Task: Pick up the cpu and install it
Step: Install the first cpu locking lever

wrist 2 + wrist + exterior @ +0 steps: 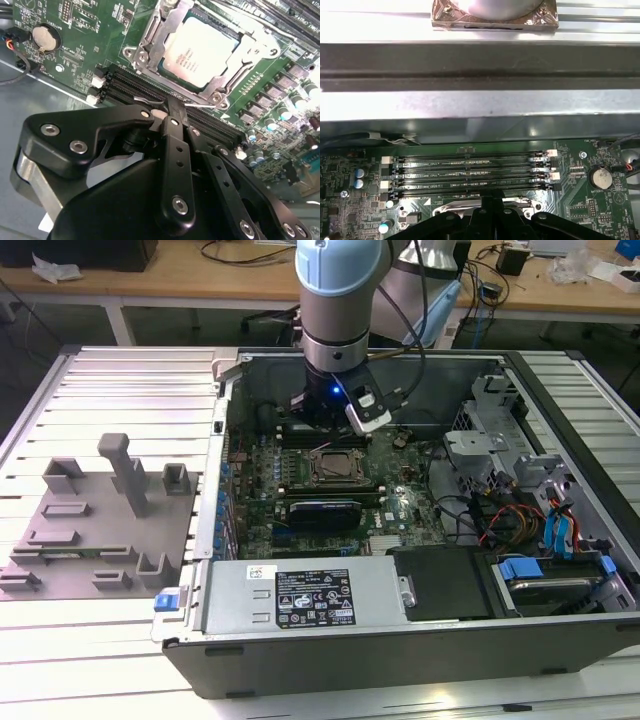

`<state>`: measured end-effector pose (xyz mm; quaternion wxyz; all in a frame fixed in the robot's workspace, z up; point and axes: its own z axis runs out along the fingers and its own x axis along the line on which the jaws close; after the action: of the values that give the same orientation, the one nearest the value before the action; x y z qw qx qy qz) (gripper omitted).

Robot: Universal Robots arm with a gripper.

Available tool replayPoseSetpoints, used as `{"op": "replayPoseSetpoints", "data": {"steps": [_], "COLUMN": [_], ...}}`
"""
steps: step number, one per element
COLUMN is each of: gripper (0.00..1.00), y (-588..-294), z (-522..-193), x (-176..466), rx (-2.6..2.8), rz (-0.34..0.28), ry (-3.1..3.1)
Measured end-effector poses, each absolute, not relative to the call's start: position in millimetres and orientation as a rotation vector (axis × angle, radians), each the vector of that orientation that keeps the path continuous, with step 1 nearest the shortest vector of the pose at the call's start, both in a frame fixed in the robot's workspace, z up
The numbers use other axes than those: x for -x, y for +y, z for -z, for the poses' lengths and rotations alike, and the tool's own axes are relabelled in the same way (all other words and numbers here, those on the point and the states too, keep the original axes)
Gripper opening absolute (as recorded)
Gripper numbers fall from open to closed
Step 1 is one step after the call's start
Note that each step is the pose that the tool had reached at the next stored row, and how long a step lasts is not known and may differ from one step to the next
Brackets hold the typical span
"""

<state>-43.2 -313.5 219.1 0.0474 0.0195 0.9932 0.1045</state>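
Item: your black linkage gripper (pixel 176 107), fingers drawn together on nothing, hovers just beside the square black socket with metal frame (pixel 200 52), where the flat silvery-grey square cpu (pixel 199 54) already lies seated, evidently so the frame can clamp it.

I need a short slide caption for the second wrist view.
Claw shut above memory slots, beside the cpu seated in its socket.
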Motion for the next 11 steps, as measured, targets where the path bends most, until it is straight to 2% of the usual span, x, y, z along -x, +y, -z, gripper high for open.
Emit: {"op": "replayPoseSetpoints", "data": {"steps": [11], "gripper": [0.11], "y": [-314.0], "z": [-210.0], "x": [46.1], "rx": [-0.085], "rz": [-0.306], "ry": [2.972]}}
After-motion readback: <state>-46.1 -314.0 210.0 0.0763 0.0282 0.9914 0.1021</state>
